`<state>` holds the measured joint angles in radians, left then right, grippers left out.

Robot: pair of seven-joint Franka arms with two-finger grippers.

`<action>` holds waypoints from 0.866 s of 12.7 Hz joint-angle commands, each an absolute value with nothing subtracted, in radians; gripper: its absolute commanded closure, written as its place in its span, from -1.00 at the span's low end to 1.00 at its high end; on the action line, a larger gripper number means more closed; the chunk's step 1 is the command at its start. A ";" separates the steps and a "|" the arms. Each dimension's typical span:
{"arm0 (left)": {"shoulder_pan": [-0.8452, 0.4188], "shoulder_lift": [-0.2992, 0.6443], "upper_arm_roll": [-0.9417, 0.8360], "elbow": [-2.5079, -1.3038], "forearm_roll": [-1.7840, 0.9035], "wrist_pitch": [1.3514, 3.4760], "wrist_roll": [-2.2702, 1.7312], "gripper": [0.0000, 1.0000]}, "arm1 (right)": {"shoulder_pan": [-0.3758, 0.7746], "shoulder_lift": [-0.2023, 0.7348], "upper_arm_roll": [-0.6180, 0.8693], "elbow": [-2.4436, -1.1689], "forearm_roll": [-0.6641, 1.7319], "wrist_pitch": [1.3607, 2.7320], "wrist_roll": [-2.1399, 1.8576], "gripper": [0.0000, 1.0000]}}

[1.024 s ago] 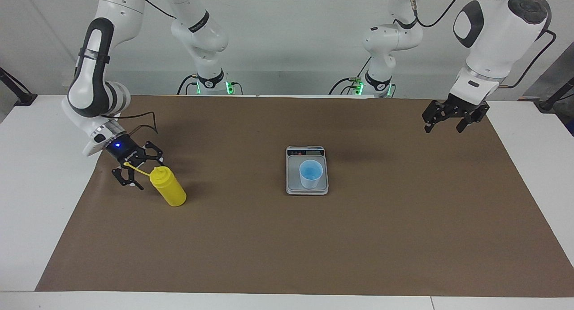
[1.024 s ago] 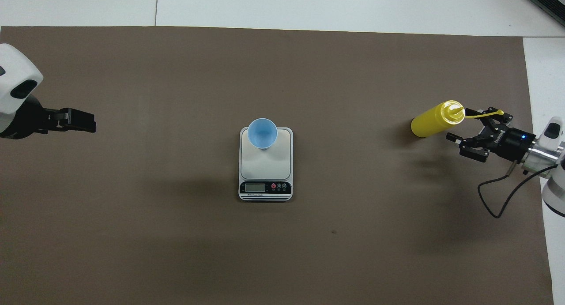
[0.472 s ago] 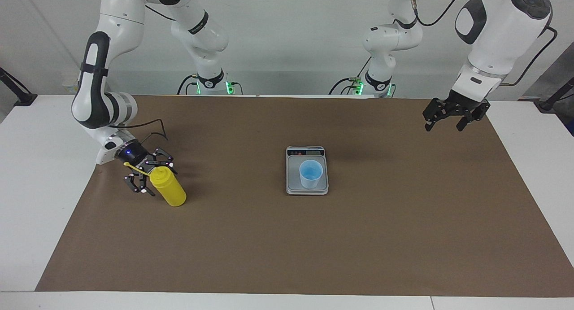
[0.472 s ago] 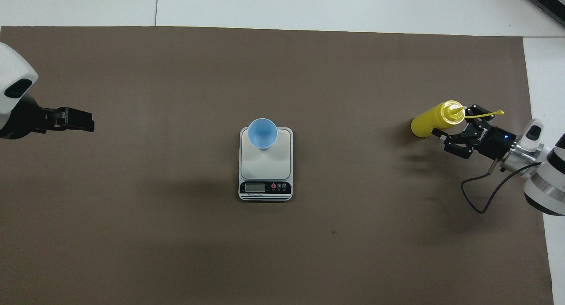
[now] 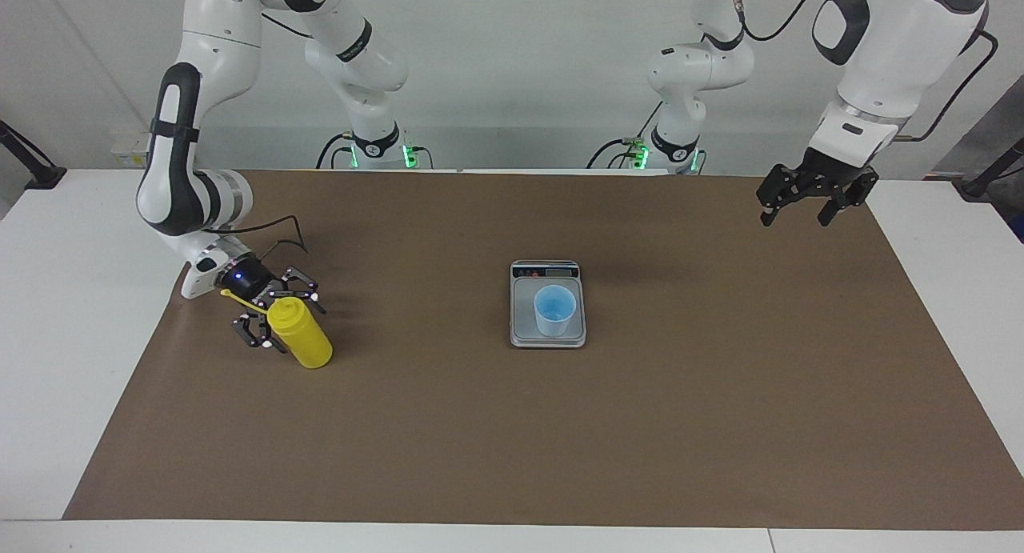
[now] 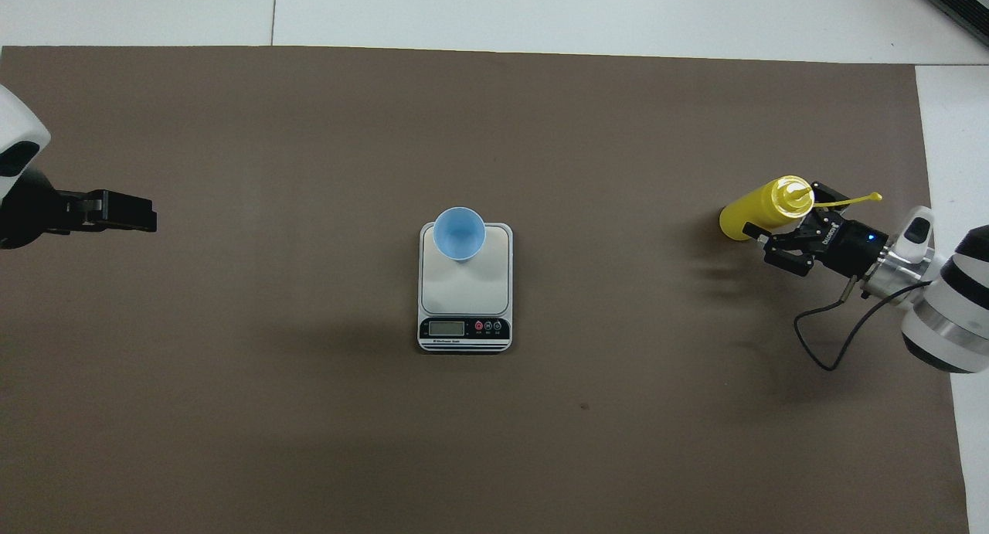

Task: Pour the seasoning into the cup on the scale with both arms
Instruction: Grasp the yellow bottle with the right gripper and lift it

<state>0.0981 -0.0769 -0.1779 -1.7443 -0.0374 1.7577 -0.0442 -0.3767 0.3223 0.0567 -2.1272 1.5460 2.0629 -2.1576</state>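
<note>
A squeeze bottle of seasoning (image 5: 299, 335) is standing upright on the brown table mat (image 5: 512, 425) toward the right arm's end of the table, its tethered cap strap (image 5: 240, 299) sticking out past the nozzle, while the right gripper (image 5: 280, 317) is reaching in low around its ribbed shoulder — fingers spread wide on either side of the yellow body, not yet pinching it as far as the facing view shows. The bottle looks light, smooth and soft-walled, so it is likely to dent or squirt under a hard clamp and to slip if taken near the domed top; the straight wall just under the shoulder seems the safer hold. Mid-table, the small light-blue cup (image 5: 554, 310) is sitting empty on the weighing plate of the digital kitchen scale (image 5: 547, 338), whose display strip is facing the robots; the cup looks light and easy to tip. Over the mat's edge at the left arm's end, the left gripper (image 5: 807, 206) is hanging high in the air and waiting, fingers apart and holding nothing.
</note>
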 commanded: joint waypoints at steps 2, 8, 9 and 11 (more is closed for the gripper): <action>0.112 -0.100 -0.183 -1.747 -0.043 1.730 -0.031 -1.00 | -0.382 0.345 0.063 -2.092 1.572 2.062 -2.191 -0.68; 0.112 -0.100 -0.183 -1.752 -0.044 1.726 -0.032 -1.00 | -0.367 0.339 0.063 -2.060 1.569 2.065 -2.151 0.62; 0.112 -0.100 -0.181 -1.750 -0.044 1.726 -0.032 -1.00 | -0.364 0.328 0.066 -2.060 1.560 2.069 -2.134 0.62; 0.113 -0.100 -0.181 -1.752 -0.044 1.727 -0.035 -1.00 | -0.322 0.264 0.064 -2.060 1.542 2.112 -2.102 0.62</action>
<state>0.0984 -0.0819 -0.1778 -1.7444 -0.0374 1.7456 -0.0442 -0.3487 0.3261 0.0571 -2.0644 1.5470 2.0699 -2.1554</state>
